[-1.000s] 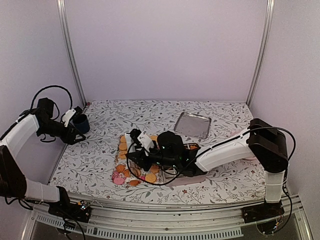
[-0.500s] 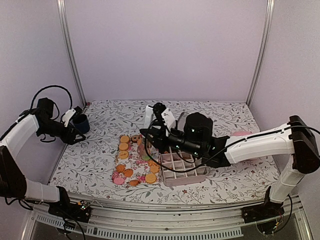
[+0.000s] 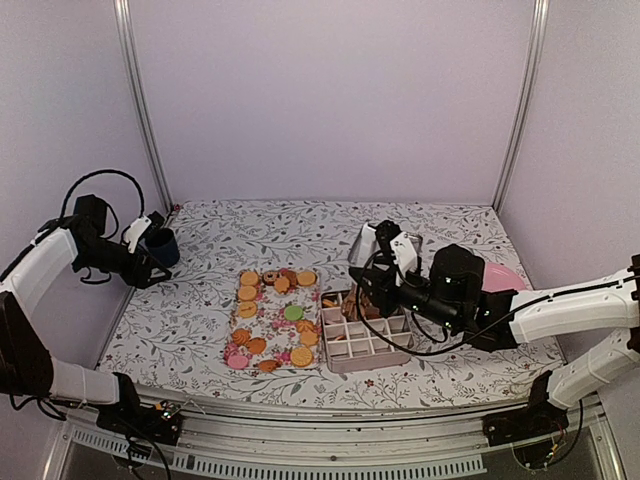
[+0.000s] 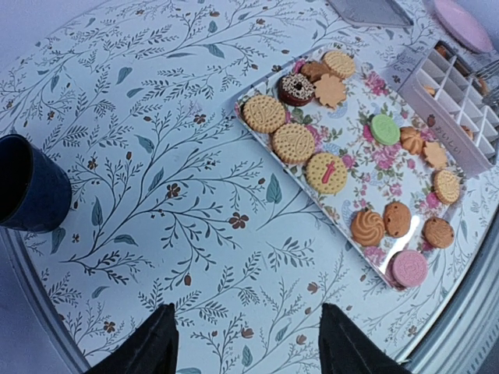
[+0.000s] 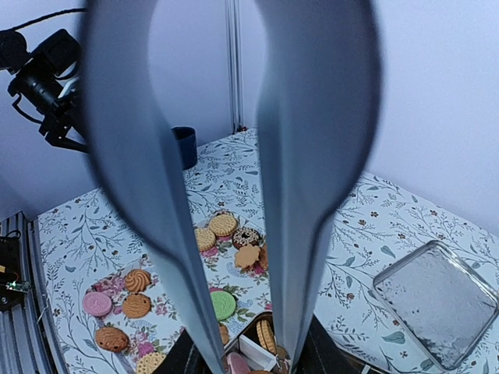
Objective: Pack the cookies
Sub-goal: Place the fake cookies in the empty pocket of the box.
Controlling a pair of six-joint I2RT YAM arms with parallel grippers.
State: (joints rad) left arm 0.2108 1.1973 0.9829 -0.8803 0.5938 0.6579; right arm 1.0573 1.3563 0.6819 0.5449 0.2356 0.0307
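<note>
The cookies (image 3: 268,322) lie on a floral tray (image 3: 268,300): mostly orange-tan, one green (image 4: 384,129), one pink (image 4: 409,268), one dark with sprinkles (image 4: 296,89). A few more stand in the white divided box (image 3: 372,347). My right gripper (image 3: 366,288) hangs over the box's far left corner. In the right wrist view its fingers (image 5: 175,234) stand apart, and a tan cookie (image 5: 266,336) stands on edge beside the right one. The tips run off the frame, so any grip is hidden. My left gripper (image 4: 249,347) is open over bare cloth at the far left.
A dark blue cup (image 3: 162,246) stands next to the left gripper near the left wall. A metal tray (image 5: 437,300) lies behind the box, and a pink plate (image 3: 503,276) shows past the right arm. The cloth-covered table (image 3: 200,320) ends at a rail in front.
My right arm has swung from the cookie tray up and to the right, and now hangs over the divided box. The left arm has not moved.
</note>
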